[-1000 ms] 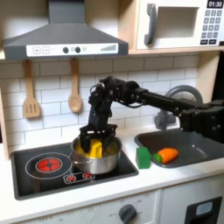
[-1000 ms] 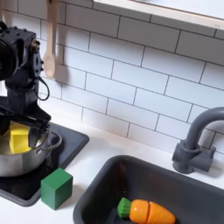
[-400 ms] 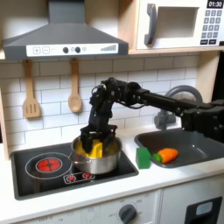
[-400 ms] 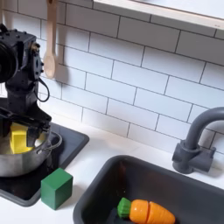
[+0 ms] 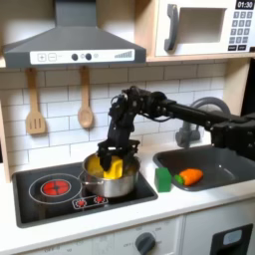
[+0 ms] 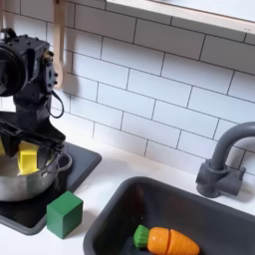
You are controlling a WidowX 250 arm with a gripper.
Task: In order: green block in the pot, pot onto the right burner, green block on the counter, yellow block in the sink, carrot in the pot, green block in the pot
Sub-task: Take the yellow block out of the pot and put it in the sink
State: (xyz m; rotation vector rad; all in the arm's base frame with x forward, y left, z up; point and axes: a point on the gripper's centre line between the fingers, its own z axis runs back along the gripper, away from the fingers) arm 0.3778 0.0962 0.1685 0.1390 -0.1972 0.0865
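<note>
1. The gripper [image 5: 112, 157] hangs over the pot [image 5: 108, 182], which stands on the black stovetop [image 5: 50, 194], at its end toward the first exterior view's right.
2. The jaws are closed on the yellow block [image 6: 28, 159]; in the second exterior view the block sits between the black fingers [image 6: 45, 154], at about the level of the pot's rim [image 6: 30, 179]. I cannot tell if it touches the pot.
3. The green block [image 6: 64, 213] stands on the counter [image 5: 60, 229], just beside the stovetop's corner, between the pot and the sink [image 6: 214, 224].
4. The carrot [image 6: 165, 241] lies in the sink, its green end toward the second exterior view's left. In the first exterior view the carrot [image 5: 188, 176] is near the green block [image 5: 163, 178].
5. Writing: the microwave [image 5: 204, 27] at the top has a small display with digits, perhaps "01:30", but they are too blurred to be sure. Its keypad has number keys. I see no brand name.
6. Two wooden utensils [image 5: 35, 105] hang on the white tiled wall [image 6: 169, 90].
</note>
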